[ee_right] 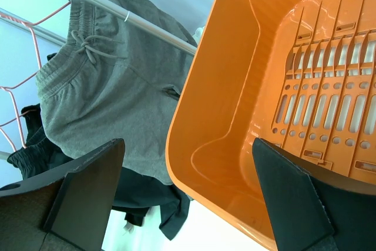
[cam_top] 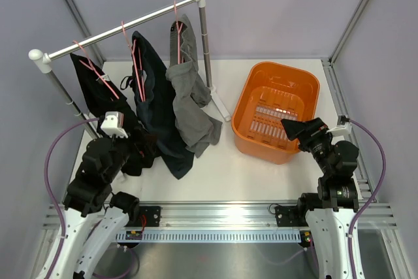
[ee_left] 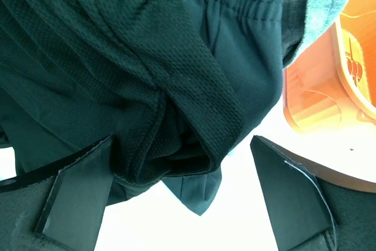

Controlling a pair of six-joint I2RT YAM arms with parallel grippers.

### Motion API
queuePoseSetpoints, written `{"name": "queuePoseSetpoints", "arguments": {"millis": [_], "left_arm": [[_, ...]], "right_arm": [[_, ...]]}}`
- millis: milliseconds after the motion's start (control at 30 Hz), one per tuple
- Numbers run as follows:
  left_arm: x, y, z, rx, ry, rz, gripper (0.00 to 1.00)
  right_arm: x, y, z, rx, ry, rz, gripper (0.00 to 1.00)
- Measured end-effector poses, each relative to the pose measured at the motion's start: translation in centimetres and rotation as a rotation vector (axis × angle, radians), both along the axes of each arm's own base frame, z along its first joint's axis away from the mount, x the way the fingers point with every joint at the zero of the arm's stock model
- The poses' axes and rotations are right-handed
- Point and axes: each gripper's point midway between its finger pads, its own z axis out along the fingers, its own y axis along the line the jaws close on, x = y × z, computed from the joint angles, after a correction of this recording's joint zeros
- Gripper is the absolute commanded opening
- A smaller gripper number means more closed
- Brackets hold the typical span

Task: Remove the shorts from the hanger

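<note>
Three pairs of shorts hang on pink hangers from a white rail [cam_top: 124,27]: black shorts [cam_top: 98,89] at the left, dark navy shorts [cam_top: 155,99] in the middle, mid-grey shorts [cam_top: 191,106] at the right. My left gripper [cam_top: 144,148] is open at the lower hem of the black shorts. In the left wrist view the black mesh cloth [ee_left: 117,74] hangs down between the spread jaws of the left gripper [ee_left: 182,195], close to the left finger [ee_left: 76,192]. My right gripper [cam_top: 297,129] is open and empty over the near rim of the orange basket [cam_top: 261,89]; the right wrist view shows it open [ee_right: 188,198].
The rack's right post [cam_top: 206,50] and its foot stand between the grey shorts and the basket. The basket [ee_right: 235,116] holds nothing. In the right wrist view the grey shorts [ee_right: 106,98] hang over the navy cloth [ee_right: 147,198]. Walls close in the table on three sides.
</note>
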Motion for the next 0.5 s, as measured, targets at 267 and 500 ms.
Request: {"name": "queuePoseSetpoints", "arguments": {"millis": [267, 500], "left_arm": [[-1.8, -0.2, 7.3, -0.039, -0.079, -0.047, 0.99], [-3.0, 1.2, 17.1, -0.102, -0.283, 0.01, 0.99]], "right_arm": [[0.4, -0.2, -0.3, -0.009, 0.022, -0.009, 1.0], [0.3, -0.2, -0.2, -0.008, 0.029, -0.01, 0.99]]}}
